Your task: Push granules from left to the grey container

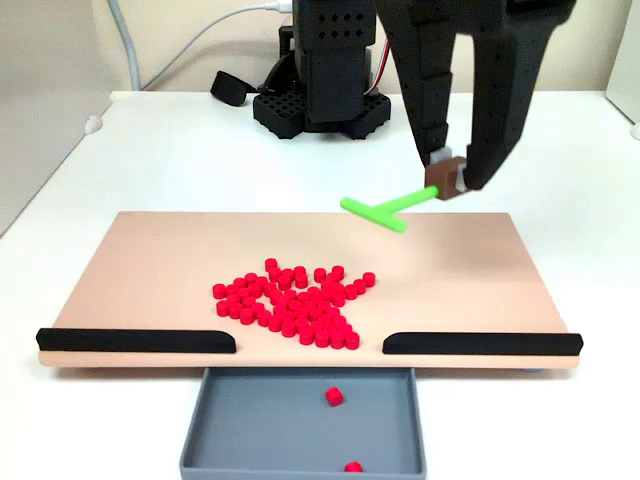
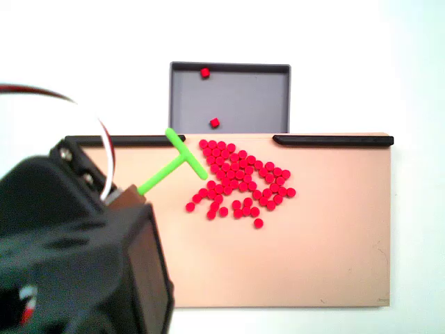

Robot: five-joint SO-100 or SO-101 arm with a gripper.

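- White tabletop surrounds your beige board (image 1: 150, 260); black strips (image 1: 135, 341) edge its near side, leaving a gap.
- Your gripper (image 1: 452, 176) pinches the brown end of the green T-shaped pusher (image 1: 385, 210), held above the board.
- Below and ahead of the crossbar, the granules (image 1: 295, 303) lie loosely clustered; the grey container (image 1: 300, 450) beyond holds two.
- They look light, hard and rolly: don't grasp them, sweep gently with the bar.

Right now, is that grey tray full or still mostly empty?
Mostly empty. The grey container holds just two red granules; the rest sit piled on the beige board.
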